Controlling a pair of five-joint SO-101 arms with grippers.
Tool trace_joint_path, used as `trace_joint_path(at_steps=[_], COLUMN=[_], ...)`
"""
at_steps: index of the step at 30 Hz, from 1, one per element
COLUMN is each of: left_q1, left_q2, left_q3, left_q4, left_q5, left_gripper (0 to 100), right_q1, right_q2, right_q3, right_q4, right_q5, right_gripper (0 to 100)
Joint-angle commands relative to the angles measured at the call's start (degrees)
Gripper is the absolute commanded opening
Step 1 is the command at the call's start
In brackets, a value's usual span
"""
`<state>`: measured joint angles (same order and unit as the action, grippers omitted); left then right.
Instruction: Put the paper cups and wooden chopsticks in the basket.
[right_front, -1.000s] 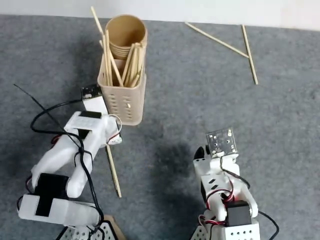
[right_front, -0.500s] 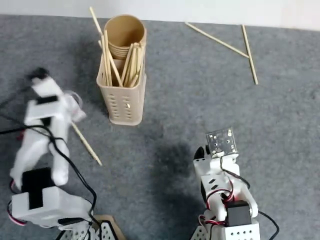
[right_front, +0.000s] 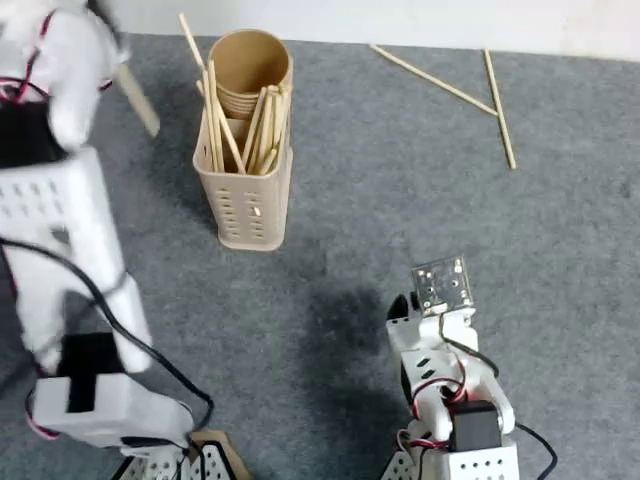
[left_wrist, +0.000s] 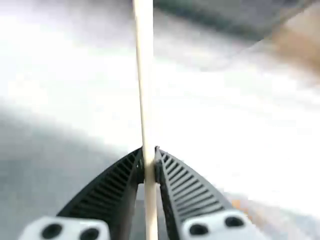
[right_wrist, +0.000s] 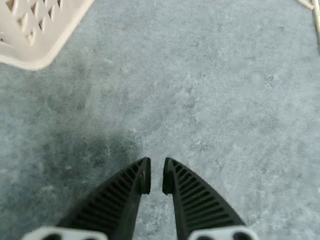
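Observation:
A beige perforated basket (right_front: 245, 205) stands at the back centre-left, holding stacked paper cups (right_front: 250, 65) and several wooden chopsticks (right_front: 262, 130). My left arm is raised high at the far left, and its gripper (left_wrist: 149, 162) is shut on one chopstick (left_wrist: 143, 85), whose end (right_front: 137, 100) shows left of the basket. Two loose chopsticks (right_front: 432, 79) (right_front: 499, 108) lie crossed on the grey mat at the back right. My right gripper (right_wrist: 156, 176) hovers low over bare mat in the front centre, its fingers a narrow gap apart and holding nothing.
The grey mat (right_front: 380, 220) ends at a white strip along the back edge. The basket's corner (right_wrist: 35, 30) shows in the right wrist view. Cables (right_front: 150, 360) trail from the left arm's base. Open mat lies between the basket and the loose chopsticks.
The left arm has lifted the chopstick off the mat near the basket's front and swung up and back to the far left. The right arm has stayed still.

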<state>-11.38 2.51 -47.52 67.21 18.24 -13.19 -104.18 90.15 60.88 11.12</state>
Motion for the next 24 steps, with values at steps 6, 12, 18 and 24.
trace_joint_path(at_steps=[6, 12, 18, 24], left_q1=[18.51, 17.01, 16.66, 15.78], left_q2=[3.21, 12.53, 14.46, 14.37], left_q3=[-8.48, -8.92, -8.66, -8.84], left_q4=[-0.62, -2.29, -0.97, 3.16], left_q5=[-11.08, -11.34, -11.25, -11.34], left_gripper=[0, 0, 1, 20], right_q1=[0.48, 0.48, 0.48, 0.48], right_q2=[-0.48, -0.48, -0.57, -0.57], right_q3=[0.31, 0.31, 0.31, 0.31], right_q4=[-1.19, -1.19, -1.19, -1.19], right_q5=[0.62, 0.62, 0.88, 0.97], right_gripper=[5.6, 5.6, 5.6, 5.6])
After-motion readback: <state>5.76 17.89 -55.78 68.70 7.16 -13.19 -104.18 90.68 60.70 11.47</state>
